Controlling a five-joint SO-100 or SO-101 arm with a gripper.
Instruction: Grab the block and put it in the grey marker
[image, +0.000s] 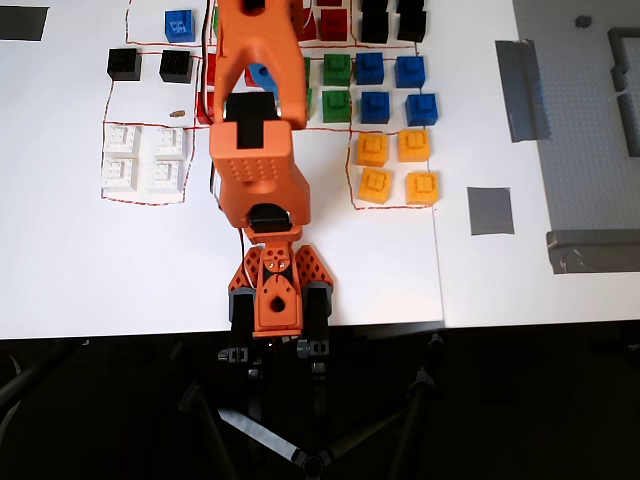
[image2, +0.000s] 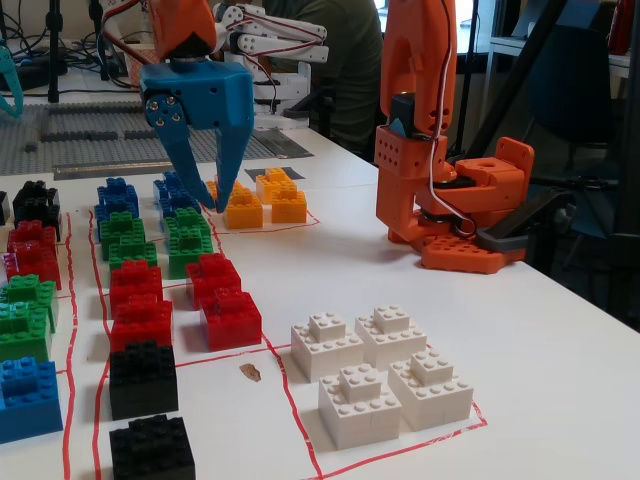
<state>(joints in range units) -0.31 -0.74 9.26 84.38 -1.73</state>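
Fixed view, left to right: the blue bricks (image2: 172, 193) in the far rows, then your gripper (image2: 207, 192) — fingers closed, empty, tips above the red ones. Overhead view: the grey marker (image: 490, 211) lies well right — past the yellow bricks (image: 397, 167).

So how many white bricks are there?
4, sitting in a square at the left of the overhead view: upper left brick, upper right brick, lower left brick, lower right brick. None looks hidden.
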